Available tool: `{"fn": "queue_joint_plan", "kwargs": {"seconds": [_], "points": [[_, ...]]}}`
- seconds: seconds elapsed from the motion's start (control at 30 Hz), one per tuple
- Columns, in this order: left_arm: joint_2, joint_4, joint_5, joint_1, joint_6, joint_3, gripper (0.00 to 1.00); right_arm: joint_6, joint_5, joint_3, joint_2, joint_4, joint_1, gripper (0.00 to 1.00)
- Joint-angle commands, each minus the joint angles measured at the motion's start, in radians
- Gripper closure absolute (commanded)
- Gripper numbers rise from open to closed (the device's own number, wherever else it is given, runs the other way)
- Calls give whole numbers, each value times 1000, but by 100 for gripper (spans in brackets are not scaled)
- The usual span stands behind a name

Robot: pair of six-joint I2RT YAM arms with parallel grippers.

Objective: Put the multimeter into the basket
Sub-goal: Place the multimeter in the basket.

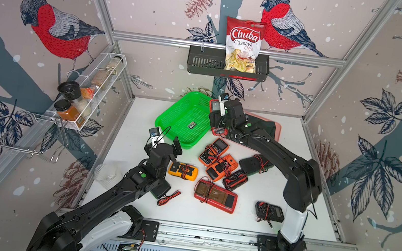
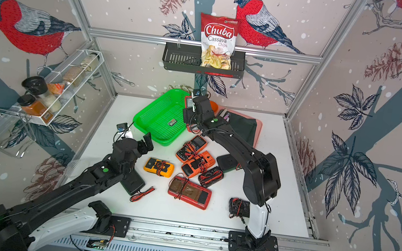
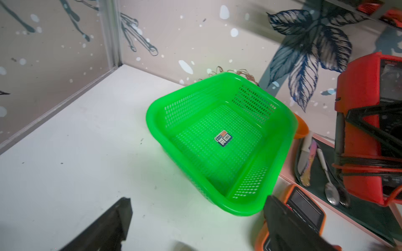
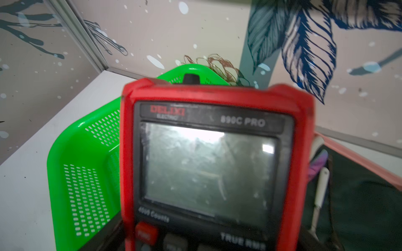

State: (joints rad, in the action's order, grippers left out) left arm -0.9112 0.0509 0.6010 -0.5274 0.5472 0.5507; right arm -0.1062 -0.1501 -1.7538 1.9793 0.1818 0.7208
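In a top view the red multimeter (image 1: 215, 106) is seen clamped in the right hand (image 1: 218, 116), clear of the white bench (image 1: 140, 115) and just beside the rim of the green basket (image 1: 180, 112), which stands toward the back of that bench. In the left wrist view the left hand (image 3: 198, 203) is found spread wide with nothing held, and a sticker (image 3: 223, 138) is noted on the basket's floor. In the right wrist view the multimeter's screen is seen close up, the basket lying partly behind it.

Basket (image 3: 239, 210): glossy green perforated plastic; multimeter (image 4: 217, 163): matt red casing, glossy screen.
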Motion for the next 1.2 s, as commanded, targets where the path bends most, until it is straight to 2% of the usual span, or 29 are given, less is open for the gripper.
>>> {"fn": "queue_joint_plan", "kwargs": {"seconds": [0.0, 0.1, 0.23, 0.47, 0.77, 1.03, 1.17], "points": [[5, -3, -42, 45, 45, -7, 2, 86, 98, -82, 78, -208, 9, 100], [-4, -4, -44, 79, 75, -12, 2, 108, 145, -167, 174, -267, 16, 100], [-27, 9, -123, 147, 117, -29, 2, 131, 180, -292, 308, -300, 25, 100], [-35, 42, -203, 225, 158, -63, 2, 154, 220, -523, 506, -198, 54, 100], [-70, 67, -243, 279, 169, -67, 2, 182, 187, -539, 568, -110, 104, 99], [-100, 86, -257, 284, 171, -69, 2, 168, 191, -601, 600, 19, 115, 92], [-116, 93, -263, 285, 158, -60, 2, 176, 202, -606, 610, 52, 125, 92]]}}
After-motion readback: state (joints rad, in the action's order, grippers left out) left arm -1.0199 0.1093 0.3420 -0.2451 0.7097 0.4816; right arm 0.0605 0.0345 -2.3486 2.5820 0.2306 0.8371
